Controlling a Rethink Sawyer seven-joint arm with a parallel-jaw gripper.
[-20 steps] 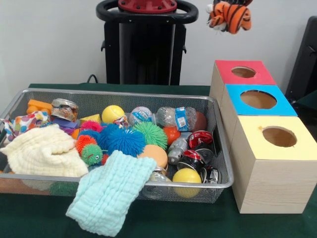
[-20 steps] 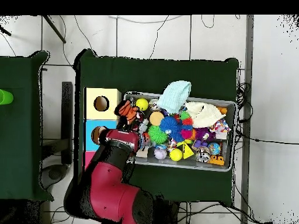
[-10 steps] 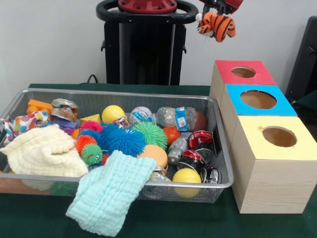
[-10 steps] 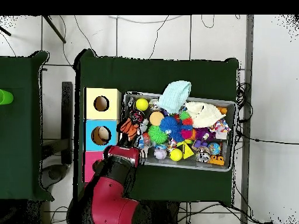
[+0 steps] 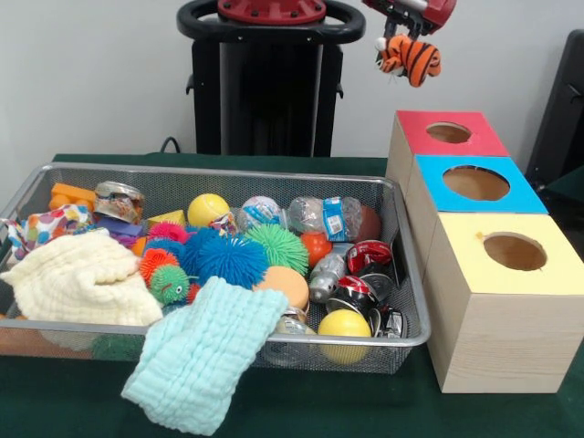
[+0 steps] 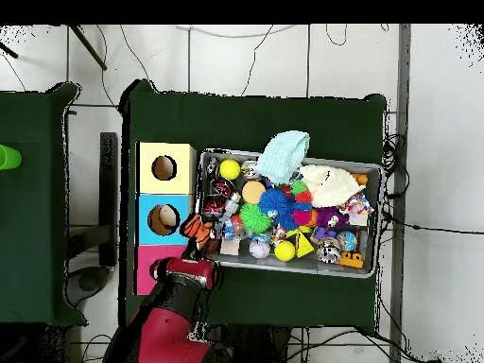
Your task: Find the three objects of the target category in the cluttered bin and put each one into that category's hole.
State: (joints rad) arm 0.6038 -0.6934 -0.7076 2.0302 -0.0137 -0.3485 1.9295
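The scene is viewed from low and close across the green-clothed desk [image 5: 301, 415], facing the robot, and from high overhead, straight down and far off. The wire mesh bin [image 5: 406, 274] [image 6: 295, 268] and three wooden hole-topped boxes [image 5: 497, 319] [image 6: 144, 175] are shared by both views.

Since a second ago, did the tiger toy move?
Yes. In the overhead view the tiger toy, held by the gripper, has slid off the bin edge, alongside the blue box, toward the red box.
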